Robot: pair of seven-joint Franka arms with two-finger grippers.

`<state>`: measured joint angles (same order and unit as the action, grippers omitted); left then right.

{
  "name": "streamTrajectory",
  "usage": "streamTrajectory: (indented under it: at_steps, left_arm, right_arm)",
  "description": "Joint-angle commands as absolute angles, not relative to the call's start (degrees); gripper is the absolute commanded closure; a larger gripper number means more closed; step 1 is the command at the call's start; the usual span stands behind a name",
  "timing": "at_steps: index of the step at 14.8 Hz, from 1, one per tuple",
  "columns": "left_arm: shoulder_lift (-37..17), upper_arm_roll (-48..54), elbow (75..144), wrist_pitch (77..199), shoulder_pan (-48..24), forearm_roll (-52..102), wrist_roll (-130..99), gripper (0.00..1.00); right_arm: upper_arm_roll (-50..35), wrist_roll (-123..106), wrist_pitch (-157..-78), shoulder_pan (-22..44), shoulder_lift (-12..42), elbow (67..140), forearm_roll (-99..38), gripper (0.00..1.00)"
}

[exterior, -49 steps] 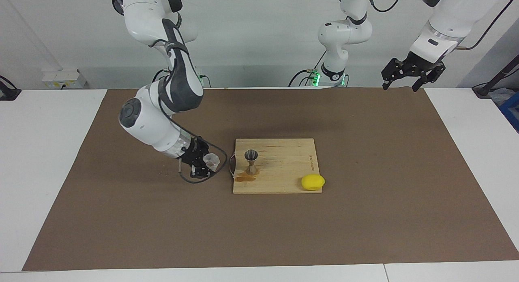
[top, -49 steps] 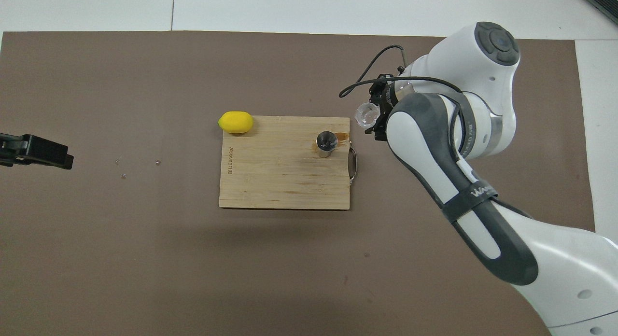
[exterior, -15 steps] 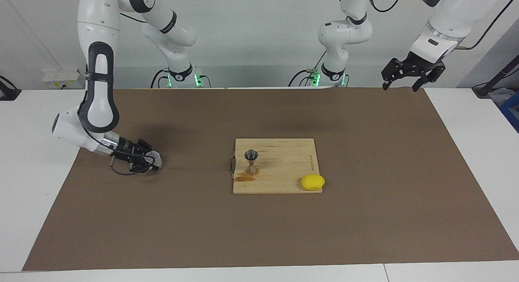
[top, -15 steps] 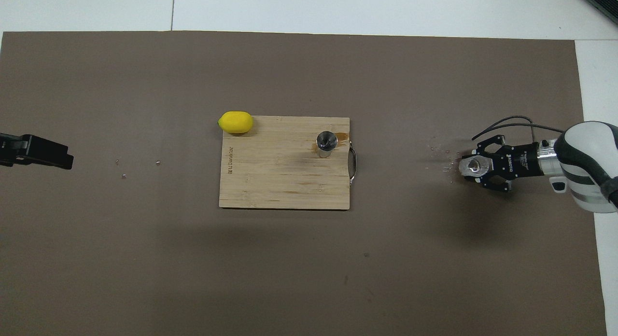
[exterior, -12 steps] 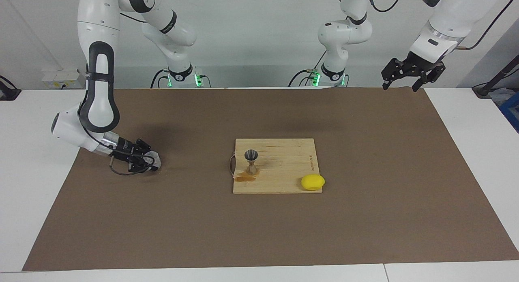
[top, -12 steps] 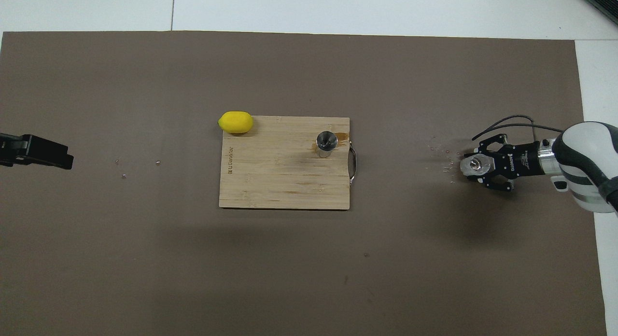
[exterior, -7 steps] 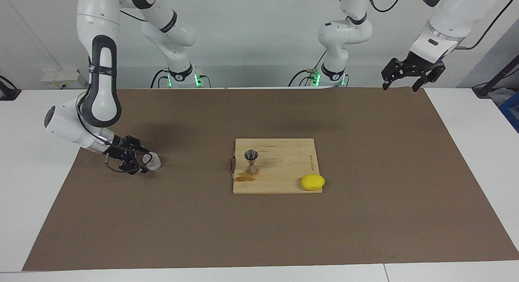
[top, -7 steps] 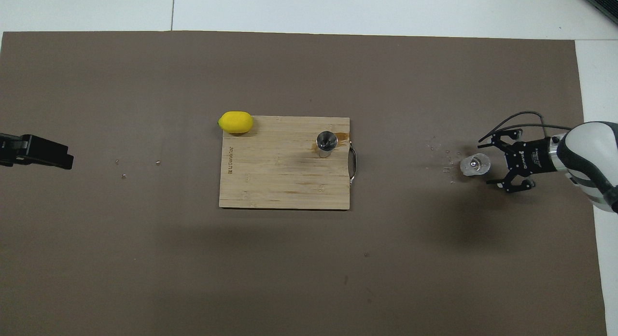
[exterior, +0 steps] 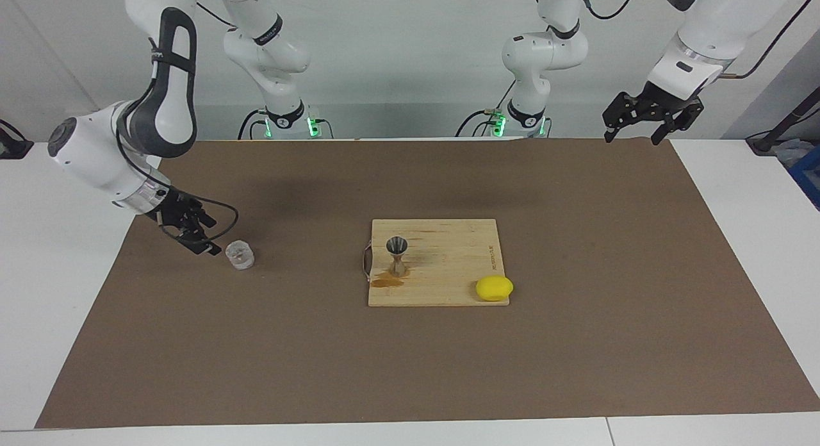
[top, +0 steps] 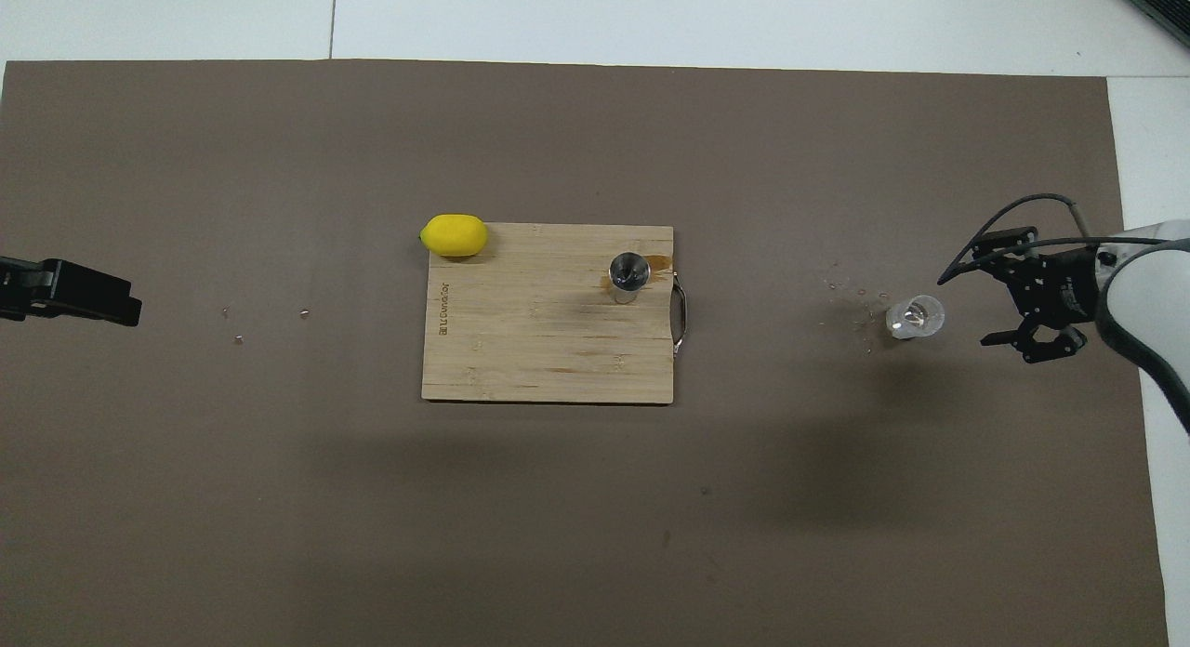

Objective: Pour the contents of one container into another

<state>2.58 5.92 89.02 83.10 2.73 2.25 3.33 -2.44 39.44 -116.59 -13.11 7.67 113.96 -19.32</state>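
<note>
The clear glass cup (exterior: 240, 254) (top: 915, 316) stands upright on the brown mat, toward the right arm's end of the table, with nothing holding it. My right gripper (exterior: 208, 236) (top: 984, 294) hangs open just beside the cup, a little above the mat and clear of the glass. The silver jigger (exterior: 397, 256) (top: 629, 275) stands upright on the wooden board (exterior: 448, 266) (top: 530, 340), near the board's handle end. My left gripper (exterior: 633, 137) (top: 93, 298) waits open, raised over the mat's edge at the left arm's end.
A yellow lemon (exterior: 494, 288) (top: 454, 235) lies at a board corner, farther from the robots. A brown stain (exterior: 384, 280) (top: 660, 263) marks the board by the jigger. Small droplets (top: 860, 303) dot the mat beside the cup.
My right gripper opened and let go of the cup, which now stands on the mat. It then drew back from the cup and rose. The left arm has not moved.
</note>
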Motion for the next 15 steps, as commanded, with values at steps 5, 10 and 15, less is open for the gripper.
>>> streamTrajectory:
  at_steps: [5,10,15]
  left_arm:
    - [3.25,5.54,89.47,82.35,2.29,1.23,3.87,0.00]
    - [3.25,5.54,89.47,82.35,2.29,1.23,3.87,0.00]
    - [3.25,5.54,89.47,82.44,2.29,1.23,3.87,0.00]
  right_arm:
    - [-2.64,32.54,-112.00,-2.47,2.55,111.73,-2.74,0.00]
    - [-2.99,23.48,-99.60,-2.37,2.55,99.34,-1.59,0.00]
    - [-3.08,18.29,-91.69,-2.46,2.72,91.77,1.57,0.00]
